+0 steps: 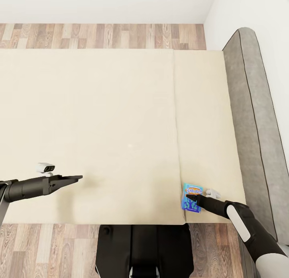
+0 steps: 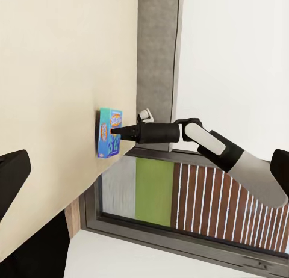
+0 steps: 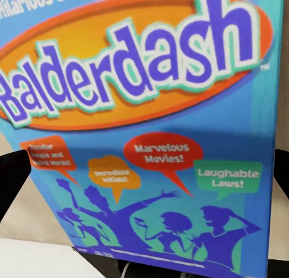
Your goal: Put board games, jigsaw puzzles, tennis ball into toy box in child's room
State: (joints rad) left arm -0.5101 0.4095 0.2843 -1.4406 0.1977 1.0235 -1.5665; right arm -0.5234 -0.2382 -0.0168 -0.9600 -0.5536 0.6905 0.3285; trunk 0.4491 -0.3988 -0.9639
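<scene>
the right gripper [image 1: 188, 197] covers part of the flat blue game [image 1: 191, 198] near the edge of the smooth beige bed [image 1: 100, 121]; its grip is hard to see; the left gripper [image 1: 78, 177] is wide open, holding nothing.

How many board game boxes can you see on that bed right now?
1. A blue board game lies on the bed near its front edge, by the headboard end, under the right gripper. Any other would be outside these views.
</scene>
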